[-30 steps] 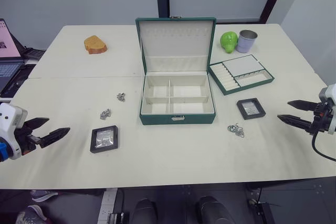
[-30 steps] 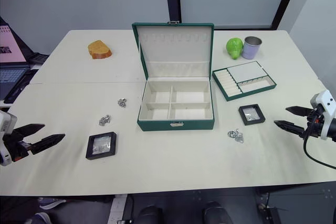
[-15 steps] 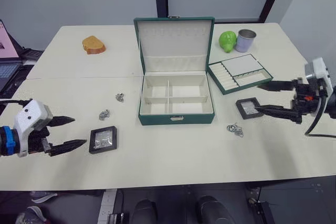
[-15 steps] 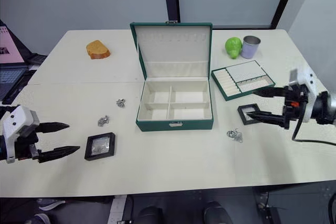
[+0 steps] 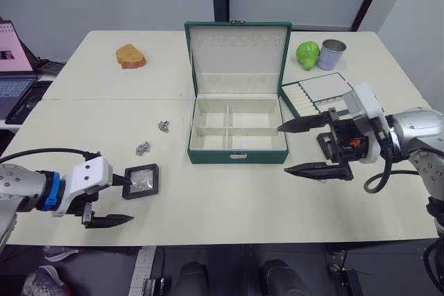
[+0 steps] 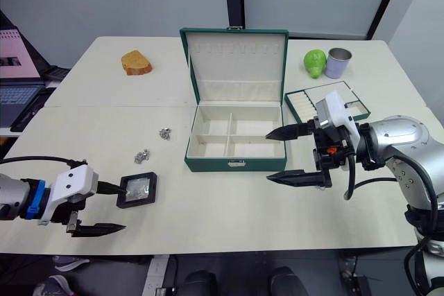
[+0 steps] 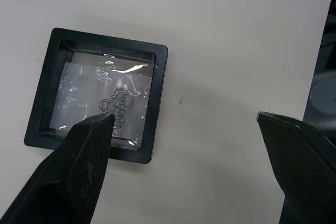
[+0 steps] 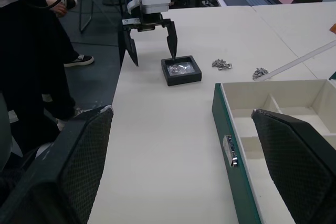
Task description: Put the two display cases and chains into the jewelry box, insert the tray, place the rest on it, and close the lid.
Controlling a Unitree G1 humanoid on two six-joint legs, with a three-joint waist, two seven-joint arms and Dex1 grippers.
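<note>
Near the bench's front edge, my spread left end effector (image 5: pixel 119 199) has only one finger at a light, rigid display case (image 5: pixel 141 181); best pinched by its frame.

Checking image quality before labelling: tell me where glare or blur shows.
Left wrist view: glare streaks on the display case window, and the left tool's fingers look soft up close. Right wrist view: the right tool's fingers are blurred.

Bright, even overhead light, soft shadows, glare on a display case (image 7: pixel 102 100) window.
</note>
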